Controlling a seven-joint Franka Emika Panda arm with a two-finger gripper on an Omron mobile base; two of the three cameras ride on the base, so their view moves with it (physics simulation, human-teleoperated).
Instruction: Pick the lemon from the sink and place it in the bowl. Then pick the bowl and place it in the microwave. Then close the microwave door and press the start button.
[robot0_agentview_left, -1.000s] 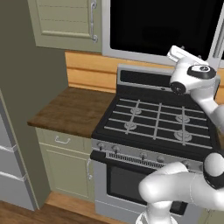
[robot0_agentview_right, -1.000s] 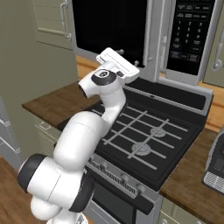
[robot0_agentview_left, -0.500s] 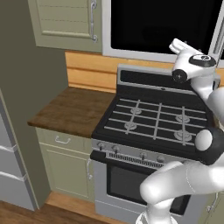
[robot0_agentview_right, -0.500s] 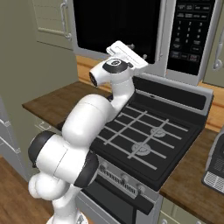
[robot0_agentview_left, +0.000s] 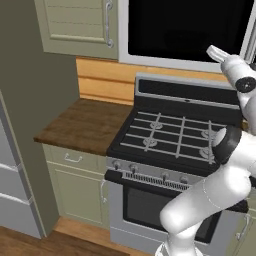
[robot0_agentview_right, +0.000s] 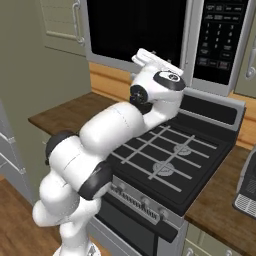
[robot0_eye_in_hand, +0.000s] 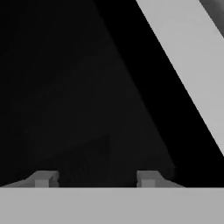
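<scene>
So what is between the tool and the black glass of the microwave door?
Nothing: in the hand view the tool faces the bare black glass of the microwave door, with its silver frame to one side.

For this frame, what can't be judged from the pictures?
- Bowl and lemon: whether inside cannot be told; the microwave door has black glass in both base views.
- Control panel: labels too small, right base view.
- Gripper: contact with the door unclear in the hand view.

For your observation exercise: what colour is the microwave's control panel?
Black with small pale buttons, on the microwave's control panel, best seen in the right base view.
</scene>
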